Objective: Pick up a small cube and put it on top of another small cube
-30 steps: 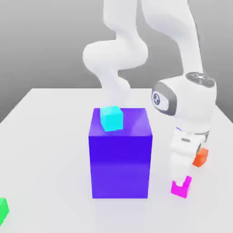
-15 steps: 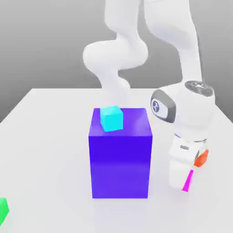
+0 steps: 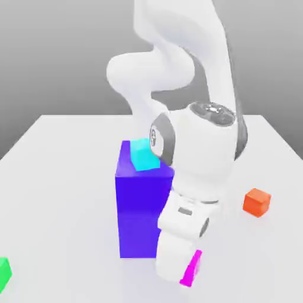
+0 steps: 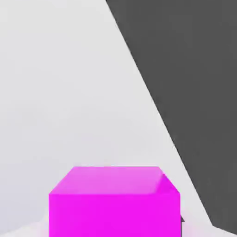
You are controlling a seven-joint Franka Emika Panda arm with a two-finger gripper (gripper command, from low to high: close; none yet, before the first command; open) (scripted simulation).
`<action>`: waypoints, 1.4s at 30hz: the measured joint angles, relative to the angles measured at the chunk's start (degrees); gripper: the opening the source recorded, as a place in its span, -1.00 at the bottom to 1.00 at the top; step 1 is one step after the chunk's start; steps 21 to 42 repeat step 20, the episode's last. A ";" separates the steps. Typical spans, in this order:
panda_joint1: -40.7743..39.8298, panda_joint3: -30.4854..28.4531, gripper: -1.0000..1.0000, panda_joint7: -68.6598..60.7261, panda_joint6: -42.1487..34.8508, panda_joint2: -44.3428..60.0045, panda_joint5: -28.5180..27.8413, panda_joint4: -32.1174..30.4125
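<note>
Now, from the exterior view's left: the cyan cube [image 3: 144,155] sits atop the blue block [image 3: 141,207], up and left of the gripper [image 3: 188,273]. It seems closed on the pink cube [image 3: 192,269], held just above the table [image 3: 59,195]. The orange cube [image 3: 257,202] lies right.

Arm: white Panda arm, bent down from a raised elbow; the forearm descends toward the exterior view's lower centre.
Wrist: large rounded joint with a grey ring, sitting in front of the upper links.
Hand: white housing angled downward, low in the exterior view.
Gripper [image 3: 188,273]: at the arm's lowest point, gripping the small cube [image 3: 192,269].
</note>
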 joint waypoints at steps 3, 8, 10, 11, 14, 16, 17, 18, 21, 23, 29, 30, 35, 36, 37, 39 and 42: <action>-4.99 -3.05 -1.00 -3.93 -2.31 0.54 1.75 2.98; -13.91 -7.24 -1.00 -10.00 -6.36 1.24 6.89 7.58; -18.29 -8.24 -1.00 -11.81 -8.73 1.82 11.62 9.36; -20.72 -8.64 -1.00 -12.45 -10.24 2.20 14.72 10.24; -26.30 -7.82 -1.00 -14.26 -10.58 5.93 22.35 12.02; -28.23 -6.08 1.00 -15.86 -7.53 9.92 25.23 12.52; -28.23 -6.08 1.00 -15.86 -7.53 9.92 25.23 12.52; -28.23 -6.08 1.00 -15.86 -7.53 9.92 25.23 12.52; -28.23 -6.08 1.00 -15.86 -7.53 9.92 25.23 12.52; -28.23 -6.08 1.00 -15.86 -7.53 9.92 25.23 12.52; -28.23 -6.08 1.00 -15.86 -7.53 9.92 25.23 12.52; -28.23 -6.08 1.00 -15.86 -7.53 9.92 25.23 12.52; -28.23 -6.08 1.00 -15.86 -7.53 9.92 25.23 12.52; -28.23 -6.08 1.00 -15.86 -7.53 9.92 25.23 12.52; -28.23 -6.08 1.00 -15.86 -7.53 9.92 25.23 12.52; -28.23 -6.08 1.00 -15.86 -7.53 9.92 25.23 12.52; -28.23 -6.08 1.00 -15.86 -7.53 9.92 25.23 12.52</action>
